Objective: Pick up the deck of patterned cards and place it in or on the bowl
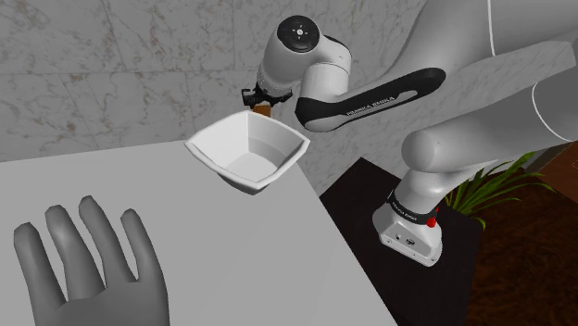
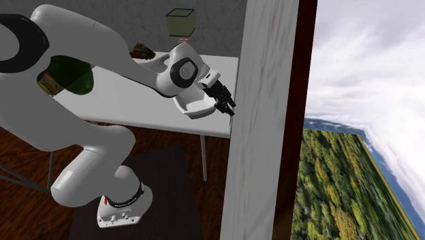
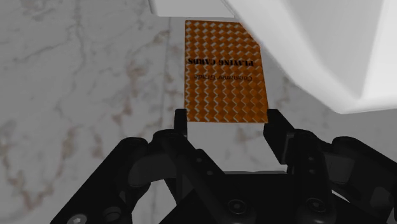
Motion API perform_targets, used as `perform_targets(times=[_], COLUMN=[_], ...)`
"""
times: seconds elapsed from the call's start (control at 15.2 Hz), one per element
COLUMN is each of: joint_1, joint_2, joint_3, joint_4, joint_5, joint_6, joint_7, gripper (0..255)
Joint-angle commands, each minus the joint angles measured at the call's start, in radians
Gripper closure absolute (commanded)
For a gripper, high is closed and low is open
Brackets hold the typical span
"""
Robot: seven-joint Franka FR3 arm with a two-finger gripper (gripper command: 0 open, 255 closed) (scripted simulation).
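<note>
The arm (image 1: 370, 97) is reaching beyond the far rim of the white bowl (image 1: 270, 139), its gripper (image 3: 229, 125) clamping the orange patterned deck (image 3: 222, 70) between both fingers.

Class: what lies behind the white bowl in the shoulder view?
The gripper holding the orange patterned card deck; the bowl hides the deck's lower part.

You'll see the cards (image 3: 224, 73) carry a printed orange zigzag face, flat and matt. The bowl (image 1: 278, 139) is smooth white with a soft sheen. The wall (image 3: 76, 76) looks like veined marble, the worktop (image 1: 139, 176) is plain matt, and the tool (image 3: 229, 122) is matt black.
</note>
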Motion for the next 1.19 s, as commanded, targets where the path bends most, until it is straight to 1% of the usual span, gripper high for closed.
perform_targets(times=[0.0, 0.53, 1.12], joint_1=[0.018, 0.099, 0.153], joint_2=[-0.003, -0.030, -0.055], joint_3=[-0.025, -0.126, -0.207], joint_4=[0.012, 0.064, 0.139], joint_5=[0.009, 0.052, 0.087], joint_6=[-0.021, -0.117, -0.224], joint_7=[-0.019, -0.102, -0.181], gripper=[255, 255, 255])
